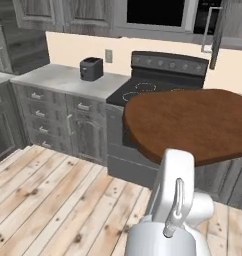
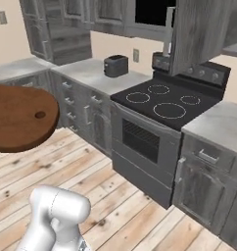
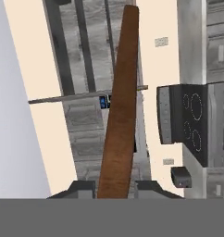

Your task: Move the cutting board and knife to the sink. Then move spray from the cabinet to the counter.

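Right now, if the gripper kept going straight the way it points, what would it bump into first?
Hard to say: the gripper is shut on the cutting board, which sticks out ahead. Beyond it are grey cabinet fronts, probably far off.

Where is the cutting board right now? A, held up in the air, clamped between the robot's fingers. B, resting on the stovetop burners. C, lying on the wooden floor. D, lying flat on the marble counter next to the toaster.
A: in the hand view the cutting board rises edge-on from between the two fingers, and the base views show it hanging in mid-air, above the floor.
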